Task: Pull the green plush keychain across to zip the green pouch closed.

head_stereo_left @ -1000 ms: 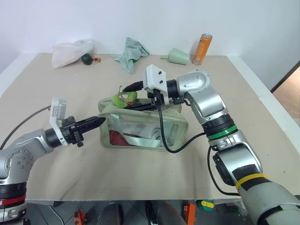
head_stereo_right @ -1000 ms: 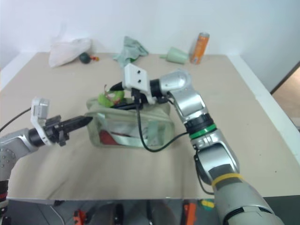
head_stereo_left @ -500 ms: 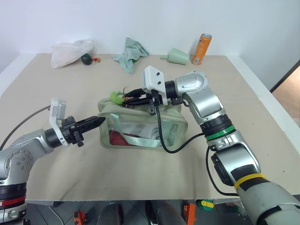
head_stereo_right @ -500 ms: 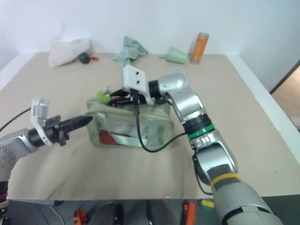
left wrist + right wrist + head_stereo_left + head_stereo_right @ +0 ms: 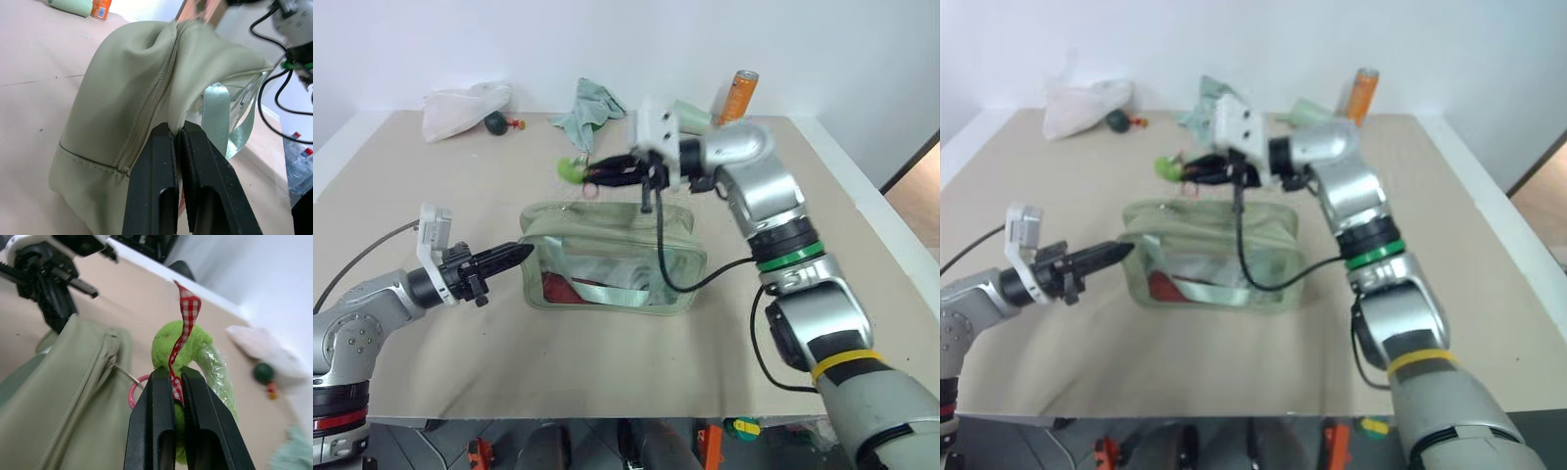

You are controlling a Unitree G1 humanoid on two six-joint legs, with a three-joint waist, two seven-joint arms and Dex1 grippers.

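The left gripper [image 5: 514,256] has its two black fingers pressed together on the end of the pale sage-green soft pouch with a clear plastic front [image 5: 612,259], pinching the fabric just beside the zipper line, so it anchors that end. To the right, the right gripper [image 5: 592,173] has its fingers shut on the small lime-green fuzzy plush keychain [image 5: 182,348], with the red checked ribbon [image 5: 183,328] caught between them; the charm sits at the fingertips, raised above the far edge of the pouch, and a pink ring [image 5: 132,391] joins it to the zipper pull below. I judge the risk is that pulling upward instead of along the zipper may lift the pouch or tear the thin ribbon out of the grip, or the left pinch may slip. Past the fingertips the beige table [image 5: 431,176] is free; the teal cloth rag [image 5: 589,110] lies well apart behind.
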